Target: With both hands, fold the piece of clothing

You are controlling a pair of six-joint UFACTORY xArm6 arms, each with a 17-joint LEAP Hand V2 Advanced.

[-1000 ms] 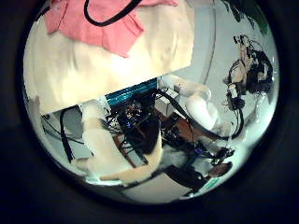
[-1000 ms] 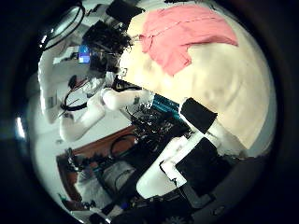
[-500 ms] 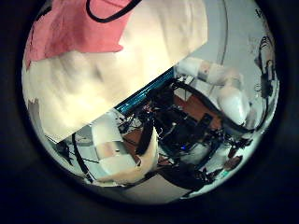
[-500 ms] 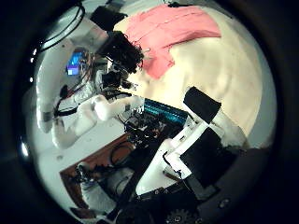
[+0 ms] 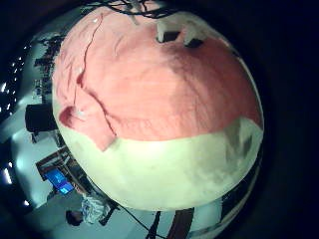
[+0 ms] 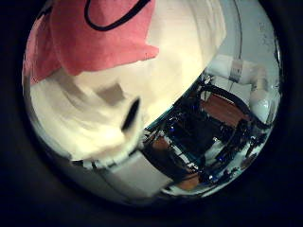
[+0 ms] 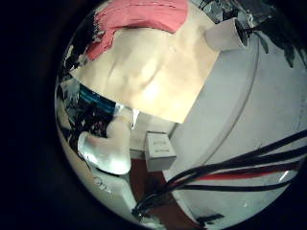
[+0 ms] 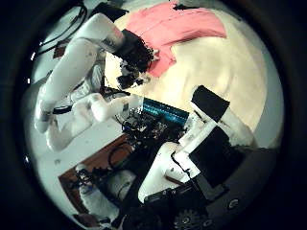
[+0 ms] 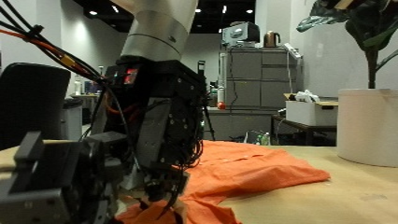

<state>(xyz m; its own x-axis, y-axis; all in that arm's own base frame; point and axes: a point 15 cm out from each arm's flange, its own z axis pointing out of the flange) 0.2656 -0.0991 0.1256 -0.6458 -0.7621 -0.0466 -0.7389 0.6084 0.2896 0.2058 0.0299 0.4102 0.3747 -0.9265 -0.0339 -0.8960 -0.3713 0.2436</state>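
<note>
An orange garment [image 9: 248, 173] lies spread and rumpled on the pale table [image 9: 361, 201]. A hand [image 9: 162, 140] hangs from its arm over the garment's near edge, fingers relaxed and pointing down at the cloth, gripping nothing. The right thumb side view shows this as my left hand [image 8: 134, 53] at the edge of the garment [image 8: 177, 29]. The cloth [image 5: 150, 80] fills much of the left little finger side view, so that palm is close. My right hand [image 8: 206, 144] stays off the table's side, fingers out and empty.
A white plant pot [image 9: 367, 126] stands on the table beyond the garment. Black and white parts of another hand [image 9: 49, 182] sit close in the foreground. Bare table [image 5: 169, 169] extends past the garment's hem. Cabinets and equipment stand behind.
My left hand has come down toward the table, where cloth and tabletop now loom larger in its view. From the right palm, the left arm has swung onto the garment's edge.
</note>
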